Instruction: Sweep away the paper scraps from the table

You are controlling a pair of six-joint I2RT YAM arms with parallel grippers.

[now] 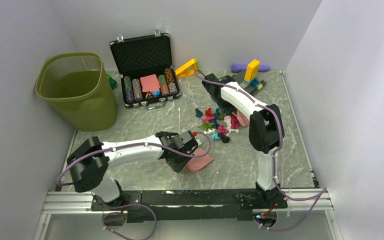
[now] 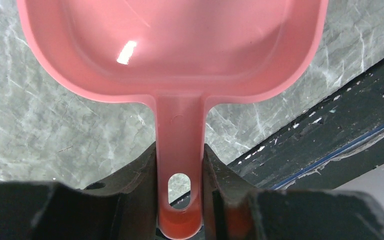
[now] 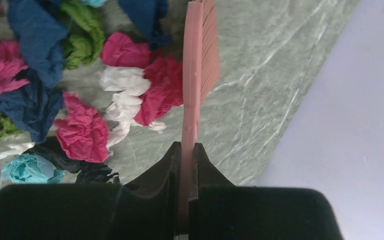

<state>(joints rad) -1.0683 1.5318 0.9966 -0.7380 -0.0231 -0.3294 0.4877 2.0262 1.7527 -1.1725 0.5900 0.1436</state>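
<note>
The paper scraps (image 1: 215,122) lie in a loose pile of red, pink, blue, green, white and black wads in the middle of the table (image 1: 240,160). My right gripper (image 1: 231,106) is shut on the handle of a pink brush (image 1: 241,119), which stands at the pile's right edge. In the right wrist view the brush (image 3: 198,75) touches a red wad, with the scraps (image 3: 82,132) to its left and the right gripper (image 3: 186,150) clamped on it. My left gripper (image 1: 185,150) is shut on the handle of a pink dustpan (image 1: 200,161), short of the pile. The dustpan (image 2: 180,50) is empty in the left gripper (image 2: 180,165).
An olive wastebasket (image 1: 77,90) stands at the far left. An open black case of poker chips (image 1: 145,70) sits at the back. Yellow blocks (image 1: 252,70) on a dark baseplate (image 1: 254,86) are behind the right arm. The metal frame (image 1: 180,197) runs along the near edge.
</note>
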